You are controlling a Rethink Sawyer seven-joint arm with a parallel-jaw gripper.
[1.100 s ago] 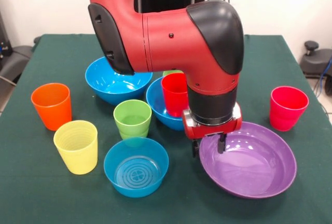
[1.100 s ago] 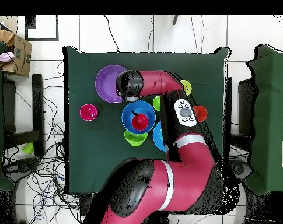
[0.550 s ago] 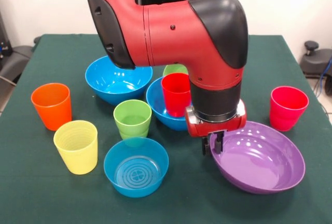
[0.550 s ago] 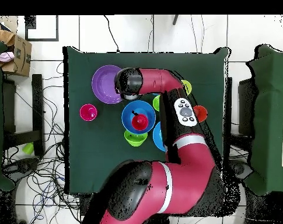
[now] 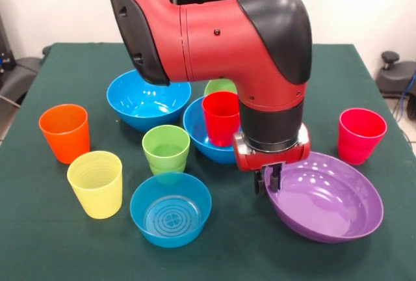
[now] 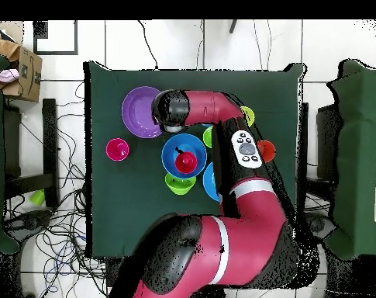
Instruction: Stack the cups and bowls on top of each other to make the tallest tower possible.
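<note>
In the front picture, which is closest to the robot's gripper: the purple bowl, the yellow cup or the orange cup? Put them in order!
1. Wide glossy purple plastic bowl: held at the gripper.
2. Ribbed yellow plastic cup: off to the picture's left, near edge.
3. Ribbed orange plastic cup: farthest left.

1. The red and black arm (image 5: 214, 34) reached down over the table, its forearm lying level and its black-capped wrist (image 5: 276, 34) turned straight down.
2. The gripper (image 5: 268, 180) hung below the red wrist block.
3. Its fingers (image 5: 275, 178) were clamped on the left rim of the purple bowl (image 5: 331, 206), which sat tilted.
</note>
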